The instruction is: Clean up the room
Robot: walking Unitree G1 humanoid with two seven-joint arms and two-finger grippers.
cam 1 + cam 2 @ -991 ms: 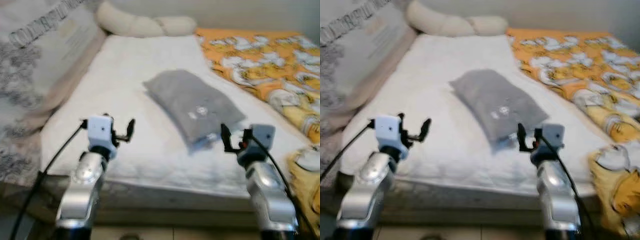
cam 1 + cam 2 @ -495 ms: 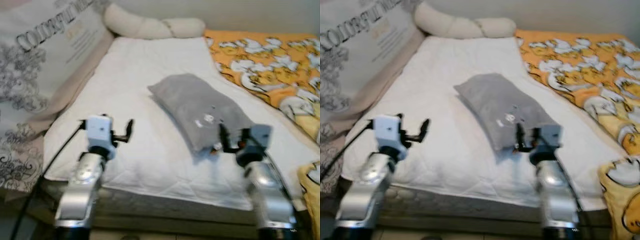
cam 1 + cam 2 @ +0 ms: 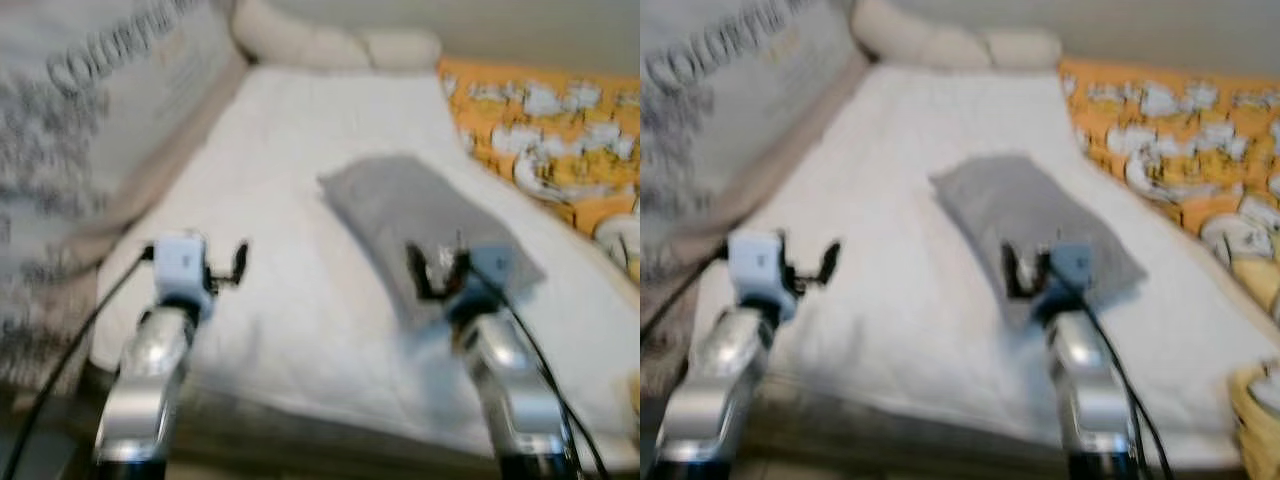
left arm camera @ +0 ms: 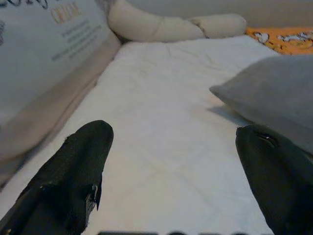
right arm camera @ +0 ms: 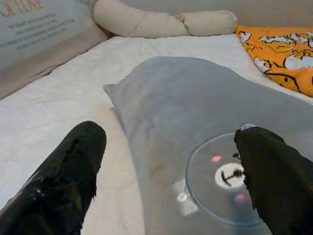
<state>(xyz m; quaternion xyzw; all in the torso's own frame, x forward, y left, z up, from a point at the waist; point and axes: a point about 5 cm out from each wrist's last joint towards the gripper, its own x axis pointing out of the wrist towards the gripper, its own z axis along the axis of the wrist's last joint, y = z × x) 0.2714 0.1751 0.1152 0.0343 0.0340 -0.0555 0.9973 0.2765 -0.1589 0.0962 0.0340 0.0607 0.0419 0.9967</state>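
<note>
While both arms reach over a white bed (image 3: 300, 300), a grey pillow (image 5: 195, 122) lies near its middle. Fingers spread wide, the right tool (image 5: 166, 171) hovers just above the pillow. Equally wide open, the left tool (image 4: 171, 171) hovers over bare sheet beside it.

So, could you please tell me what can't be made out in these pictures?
- Printed lettering on the headboard cushion: unreadable in the eye views, motion blur; cut off by the edge in the wrist views.
- Near end of the grey pillow: hidden in the eye views behind the open right end effector.
- Orange blanket: pattern blurred, cut off by the right edge.
</note>
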